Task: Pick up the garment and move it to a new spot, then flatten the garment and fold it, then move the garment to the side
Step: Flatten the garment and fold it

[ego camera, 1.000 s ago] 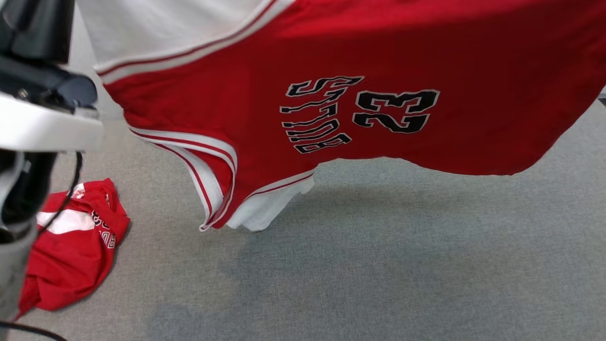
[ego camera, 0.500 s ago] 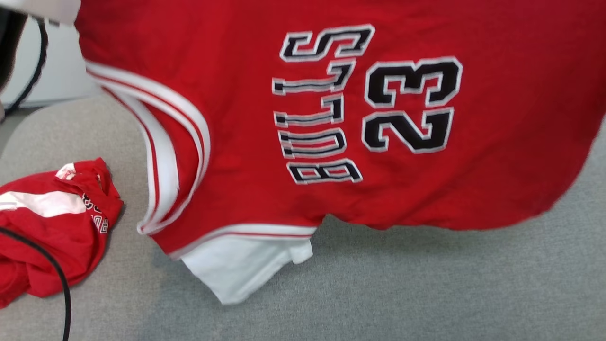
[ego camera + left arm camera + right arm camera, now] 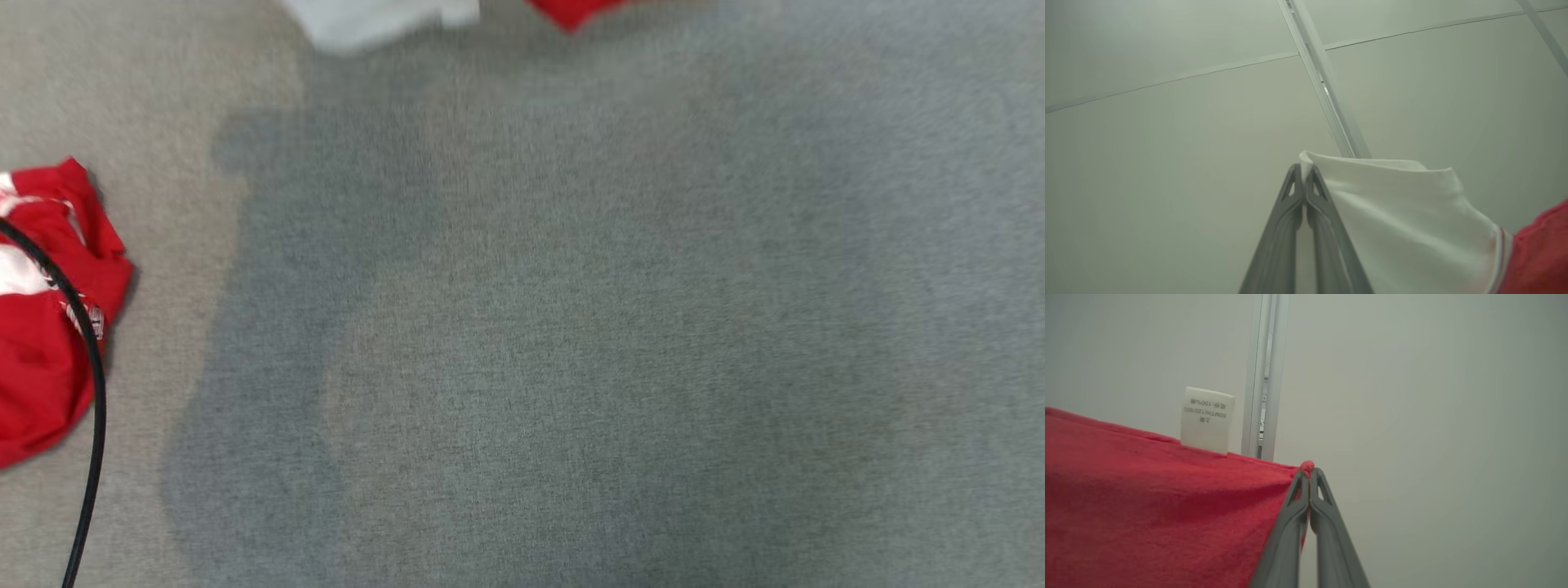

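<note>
Left wrist view has the left end effector (image 3: 1303,169) closed tight. Its tips pinch the edge of the garment (image 3: 1404,220) at a white sleeve, which falls away to the right of the fingers against pale panels (image 3: 1167,143). Right wrist view has the right end effector (image 3: 1309,473) closed just as firmly on a red corner of the hem. The cloth runs off to the left of its fingers, and a white label (image 3: 1207,418) stands up from that edge. The garment therefore hangs in the air between the two end effectors, spread along its top edge.

In the head view only its lowest tips peek in at the top, above the gray tabletop (image 3: 571,327) that lies below both end effectors. A second red heap (image 3: 41,351) lies on the left end effector's side, crossed by a black cable (image 3: 91,367).

This looks like the carry to a new spot. The next move probably calls for lowering both end effectors together with the held edge taut. The hanging end should meet the bare tabletop first, clear of the heap, so the garment lands flat rather than bunched.
</note>
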{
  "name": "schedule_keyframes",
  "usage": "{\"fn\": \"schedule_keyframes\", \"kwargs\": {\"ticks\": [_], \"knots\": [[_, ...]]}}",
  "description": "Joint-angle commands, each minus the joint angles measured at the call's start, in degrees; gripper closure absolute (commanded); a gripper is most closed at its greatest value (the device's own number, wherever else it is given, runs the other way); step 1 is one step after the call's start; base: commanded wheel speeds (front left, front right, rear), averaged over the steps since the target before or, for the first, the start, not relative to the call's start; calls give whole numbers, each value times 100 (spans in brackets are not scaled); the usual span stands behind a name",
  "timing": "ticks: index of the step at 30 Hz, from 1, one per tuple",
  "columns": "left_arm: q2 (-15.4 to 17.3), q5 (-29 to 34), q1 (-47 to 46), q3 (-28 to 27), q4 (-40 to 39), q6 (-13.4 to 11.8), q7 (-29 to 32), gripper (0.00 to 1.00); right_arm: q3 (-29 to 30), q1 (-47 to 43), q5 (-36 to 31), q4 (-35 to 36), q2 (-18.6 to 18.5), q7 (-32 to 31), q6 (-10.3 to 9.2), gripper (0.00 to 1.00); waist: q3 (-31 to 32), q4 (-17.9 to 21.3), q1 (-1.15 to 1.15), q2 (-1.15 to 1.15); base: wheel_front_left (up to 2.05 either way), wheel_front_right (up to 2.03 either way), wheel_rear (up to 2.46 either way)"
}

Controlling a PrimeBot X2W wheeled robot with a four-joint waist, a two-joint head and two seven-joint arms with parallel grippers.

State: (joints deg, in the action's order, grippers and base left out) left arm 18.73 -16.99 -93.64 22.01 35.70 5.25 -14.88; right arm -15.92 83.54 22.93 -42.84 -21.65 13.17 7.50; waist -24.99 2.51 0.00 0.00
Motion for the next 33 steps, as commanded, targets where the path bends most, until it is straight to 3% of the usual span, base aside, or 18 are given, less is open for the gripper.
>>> {"fn": "schedule_keyframes", "kwargs": {"ticks": [1,5,8,13,16,24,29,33], "knots": [[-45,170,-269,-87,-97,-51,-31,100,-40,303,-187,-133,28,131,-1,100,-665,-50,0,0,0,0,0],[-194,563,-595,-386,-664,-156,-31,100,326,951,-762,-47,77,214,-1,100,-1279,-51,0,0,0,0,0],[-348,600,-523,-566,-925,-105,-21,100,614,934,-1008,110,187,204,0,100,-1527,-97,0,0,0,0,0],[-651,486,228,-691,-1129,160,-26,100,1092,492,-1352,372,323,202,-1,100,-1723,-267,0,0,0,0,0],[-765,315,1190,-567,-1402,220,-27,100,1209,-193,-1378,419,310,203,-1,100,-1628,-375,0,0,0,0,0],[-207,-237,3314,25,-2691,218,-27,100,1280,-1985,-1019,986,26,203,-1,100,-1043,-513,0,0,0,0,0],[214,-186,4713,-76,-3521,218,-28,100,1457,-3323,-815,1417,-141,200,-1,100,-559,-558,0,0,0,0,0],[333,-188,5873,-340,-3855,218,-28,100,1759,-4288,-665,1685,-45,200,-2,100,-121,-561,0,0,0,0,0]]}}
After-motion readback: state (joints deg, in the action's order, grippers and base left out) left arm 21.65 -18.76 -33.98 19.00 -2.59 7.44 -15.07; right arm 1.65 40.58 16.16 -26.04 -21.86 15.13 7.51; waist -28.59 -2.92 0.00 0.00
